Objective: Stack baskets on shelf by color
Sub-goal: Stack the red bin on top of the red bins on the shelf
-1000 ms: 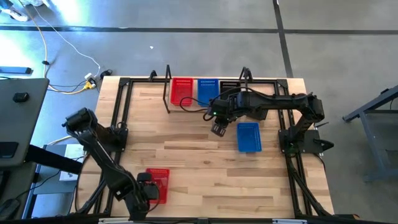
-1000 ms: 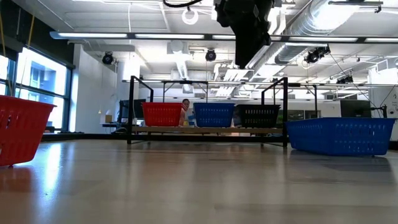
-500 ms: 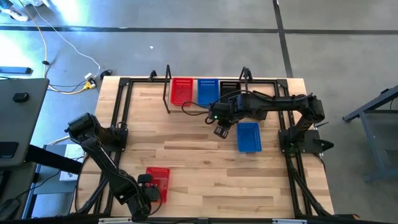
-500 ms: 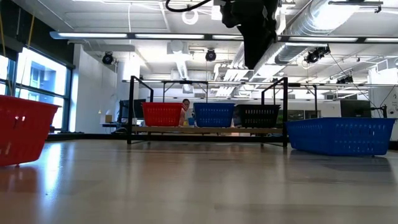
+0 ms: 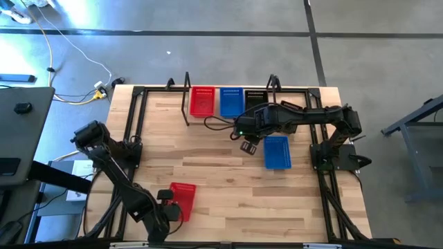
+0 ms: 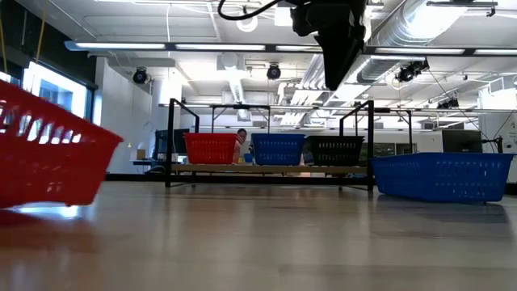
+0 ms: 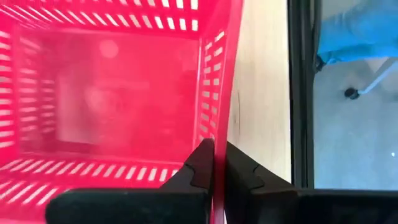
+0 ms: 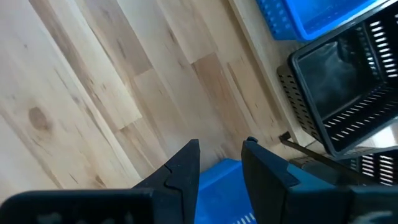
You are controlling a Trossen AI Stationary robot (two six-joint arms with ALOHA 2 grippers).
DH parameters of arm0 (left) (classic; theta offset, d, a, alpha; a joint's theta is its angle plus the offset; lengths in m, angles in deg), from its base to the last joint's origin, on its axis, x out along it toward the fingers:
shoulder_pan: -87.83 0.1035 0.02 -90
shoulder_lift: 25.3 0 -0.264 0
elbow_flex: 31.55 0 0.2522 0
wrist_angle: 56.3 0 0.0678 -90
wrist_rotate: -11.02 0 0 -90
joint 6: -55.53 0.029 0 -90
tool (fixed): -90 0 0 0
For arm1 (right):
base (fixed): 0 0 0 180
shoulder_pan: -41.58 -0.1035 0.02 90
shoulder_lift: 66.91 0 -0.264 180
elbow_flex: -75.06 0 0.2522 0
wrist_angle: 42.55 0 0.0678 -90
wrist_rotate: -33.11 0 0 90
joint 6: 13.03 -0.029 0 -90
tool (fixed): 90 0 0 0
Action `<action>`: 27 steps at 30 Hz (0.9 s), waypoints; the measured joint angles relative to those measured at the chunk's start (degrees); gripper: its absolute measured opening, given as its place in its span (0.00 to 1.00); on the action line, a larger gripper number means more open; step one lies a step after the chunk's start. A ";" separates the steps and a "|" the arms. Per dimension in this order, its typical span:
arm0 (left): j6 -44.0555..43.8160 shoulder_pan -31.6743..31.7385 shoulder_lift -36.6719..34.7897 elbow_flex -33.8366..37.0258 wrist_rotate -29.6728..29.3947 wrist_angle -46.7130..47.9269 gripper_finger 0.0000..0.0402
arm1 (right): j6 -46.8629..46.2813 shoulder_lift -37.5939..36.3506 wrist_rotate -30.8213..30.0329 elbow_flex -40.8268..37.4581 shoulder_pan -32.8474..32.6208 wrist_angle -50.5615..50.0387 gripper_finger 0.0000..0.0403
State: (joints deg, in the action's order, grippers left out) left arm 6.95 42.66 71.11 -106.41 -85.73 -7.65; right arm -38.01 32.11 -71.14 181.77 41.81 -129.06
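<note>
A red basket (image 5: 183, 196) sits near the table's front left, and my left gripper (image 7: 216, 152) is shut on its wall. In the low view this basket (image 6: 48, 153) is tilted. On the shelf (image 6: 266, 169) at the far edge stand a red basket (image 5: 202, 101), a blue basket (image 5: 231, 102) and a black basket (image 5: 255, 97) in a row. Another blue basket (image 5: 277, 152) rests on the table at the right. My right gripper (image 5: 248, 145) hovers open just left of it, with the basket's rim (image 8: 219, 186) below its fingers. My left gripper pinches the red basket's perforated wall (image 7: 219, 134) at the rim, one finger inside the basket and one outside. The fingers come from above, slanting in from the table's near left. The basket is tilted in the hold; whether it is clear of the table I cannot tell.
Black metal frames (image 5: 135, 124) run along the table's left and right sides, and wire uprights (image 5: 187, 97) stand at the shelf's ends. Bare wood (image 5: 208, 159) lies between the red basket and the shelf. A person (image 6: 241, 139) shows far behind the shelf.
My left gripper has shut on the red basket's wall. The basket has tipped and turned, shifting a little toward the table's right. My right gripper has drifted slightly toward the blue basket on the table.
</note>
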 joint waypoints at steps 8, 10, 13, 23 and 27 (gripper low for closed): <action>6.72 6.04 -7.20 0.00 -3.49 2.88 0.00 | 1.01 -0.02 -2.32 0.00 0.04 -1.93 0.26; 9.01 7.90 -8.88 0.02 -4.03 4.04 0.00 | 1.01 -0.25 -2.83 0.00 0.13 -1.96 0.26; 12.83 11.07 -10.98 0.01 -4.43 5.26 0.00 | 1.02 -1.34 -4.99 -0.02 0.15 -1.98 0.26; 25.68 22.78 -16.27 0.02 -4.53 8.68 0.00 | -2.15 -7.22 -7.24 -0.02 3.25 -2.04 0.26; 31.47 28.39 -17.70 0.02 -4.60 9.74 0.00 | -2.13 -9.07 -7.27 -0.02 5.19 -1.85 0.26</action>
State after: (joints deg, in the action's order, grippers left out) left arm 38.43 71.05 53.41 -106.39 -90.34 2.09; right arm -40.14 23.04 -78.41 181.75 47.00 -130.90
